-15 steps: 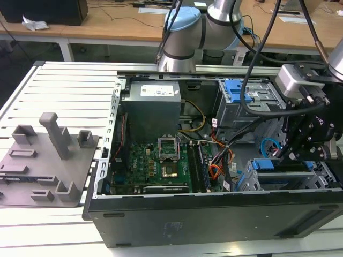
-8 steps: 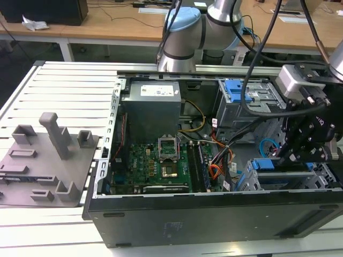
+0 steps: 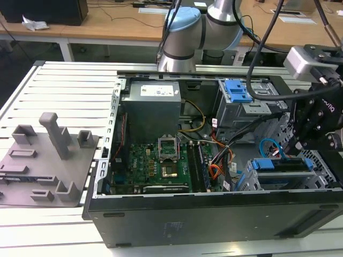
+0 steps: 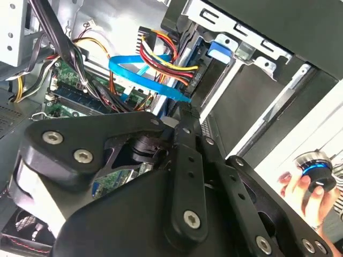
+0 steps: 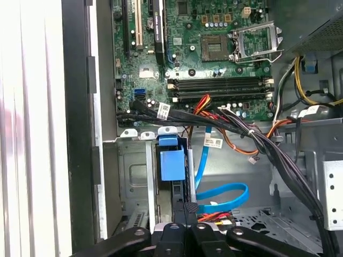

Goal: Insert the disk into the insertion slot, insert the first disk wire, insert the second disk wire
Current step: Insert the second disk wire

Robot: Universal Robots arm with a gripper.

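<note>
Your claw [image 4: 185, 113] hangs low at the drive end of the open case, and its fingers look pressed together with hardly a gap. Whether a plug is pinched between them you cannot tell, because the linkage covers the tips in both wrist views. The disk [image 3: 281, 165] is already seated in the insertion slot [image 3: 251, 183], just below and ahead of the claw, with its blue carrier level with the cage's top edge. So you can judge the first step done and the wire work in hand. The blue data cable [image 4: 142, 75] loops in from the motherboard [image 5: 214, 53] side, and its end runs right up to the fingertips, apparently touching them. The bundle of red, yellow and black power wires [image 4: 161, 53] comes in just beyond the tips and ends in a dark plug close to the disk's rear edge. Whether either plug is fully home is hidden by the claw itself. Seating one here likely calls for a straight, square push with the cable kept slack, since the wires crowd close around the fingers. A person's hand [image 4: 303, 193] holds a round knob [image 4: 313, 163] off behind the claw, outside the case.
</note>
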